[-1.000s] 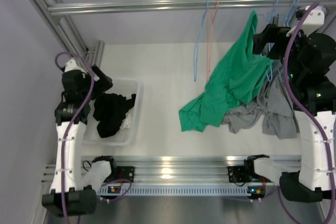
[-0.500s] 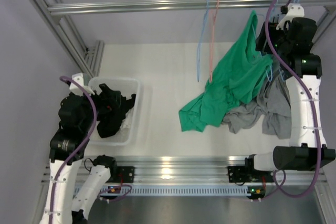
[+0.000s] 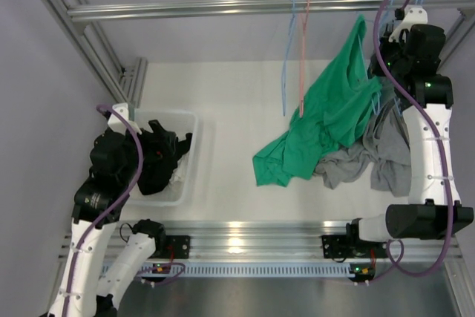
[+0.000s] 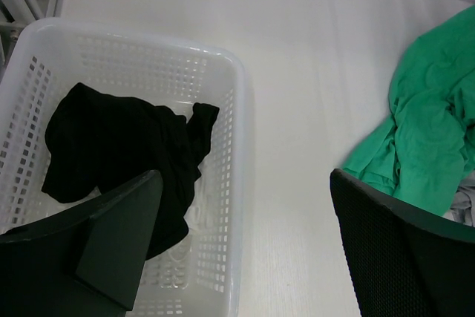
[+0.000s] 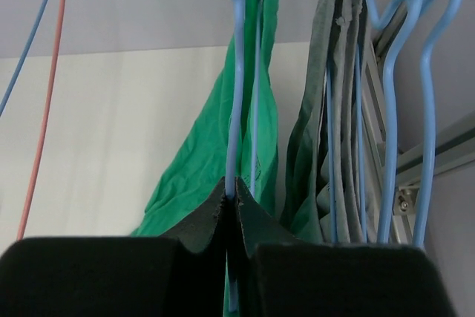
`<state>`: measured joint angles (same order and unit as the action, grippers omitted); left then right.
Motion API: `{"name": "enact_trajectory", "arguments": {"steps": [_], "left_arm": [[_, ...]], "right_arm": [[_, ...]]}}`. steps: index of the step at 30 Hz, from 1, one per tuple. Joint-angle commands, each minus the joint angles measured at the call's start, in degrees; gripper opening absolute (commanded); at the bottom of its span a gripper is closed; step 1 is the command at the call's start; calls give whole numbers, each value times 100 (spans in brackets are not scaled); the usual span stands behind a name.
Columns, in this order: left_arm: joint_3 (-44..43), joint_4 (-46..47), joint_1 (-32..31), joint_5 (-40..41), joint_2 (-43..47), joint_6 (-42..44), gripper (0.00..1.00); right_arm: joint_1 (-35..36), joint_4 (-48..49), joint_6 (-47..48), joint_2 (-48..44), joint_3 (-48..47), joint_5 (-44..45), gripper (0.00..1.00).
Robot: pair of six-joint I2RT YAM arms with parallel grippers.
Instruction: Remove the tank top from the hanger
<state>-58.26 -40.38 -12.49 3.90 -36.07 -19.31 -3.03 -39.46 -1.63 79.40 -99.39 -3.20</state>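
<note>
Clamped shut on the blue hanger just above it, the right gripper probably must hold it steady while the green tank top slides off.

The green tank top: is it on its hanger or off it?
On. The green tank top hangs from the blue hanger, whose wire the right gripper pinches; its hem lies on the table.
</note>
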Motion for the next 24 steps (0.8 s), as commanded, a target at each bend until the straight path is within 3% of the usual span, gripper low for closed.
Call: {"name": "enact_trajectory", "arguments": {"steps": [1,3,8,24], "left_arm": [[34,118,-34,-108,-57,103,99],[25,118,-43,-179,-92,103,99],[34,127,-52,-346,-277,129,99],[157,136,-60,-1066,-418,129,99]], "right_arm": [[21,175,-92,-38,-150,83,0],[30,281,-328,-73,-159,-4,0],[65,1616,-795,-539,447,-304,0],[65,3426,-909,-1365,1536,-726,0]]}}
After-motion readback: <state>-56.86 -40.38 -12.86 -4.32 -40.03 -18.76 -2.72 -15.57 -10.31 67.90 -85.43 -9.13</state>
